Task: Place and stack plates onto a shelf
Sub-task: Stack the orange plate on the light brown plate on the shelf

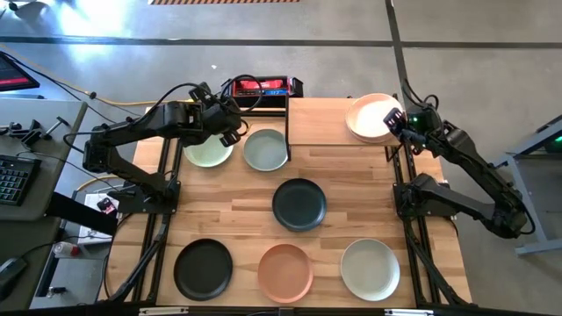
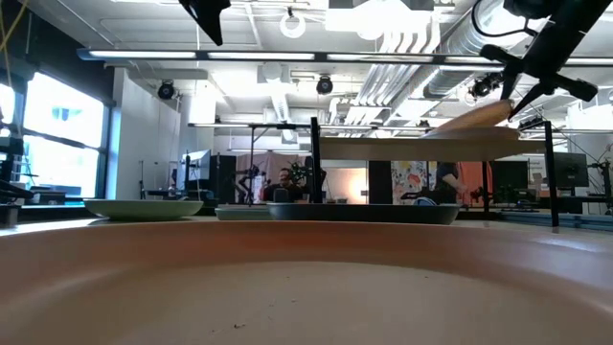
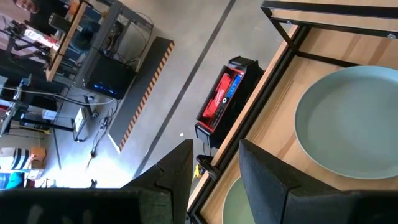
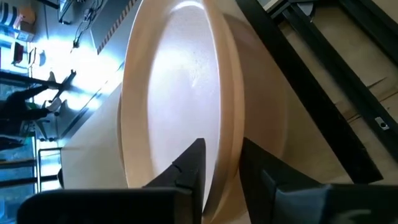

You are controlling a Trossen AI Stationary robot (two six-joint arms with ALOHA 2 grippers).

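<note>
The round matte cream plate (image 4: 180, 93) lies on the peach plate (image 1: 356, 123) upon the light-wood shelf (image 1: 325, 123) at far right; we see the right gripper's (image 1: 397, 121) narrowly parted fingers straddling its rim, seemingly releasing, while the left gripper (image 1: 230, 123) hovers parted, empty, far left.

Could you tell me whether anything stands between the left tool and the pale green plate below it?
Nothing visible does. The left tool hovers open high over the pale green plate, at its far rim, with only air between them; the grey-green plate lies beside it, clear of the path.
</note>
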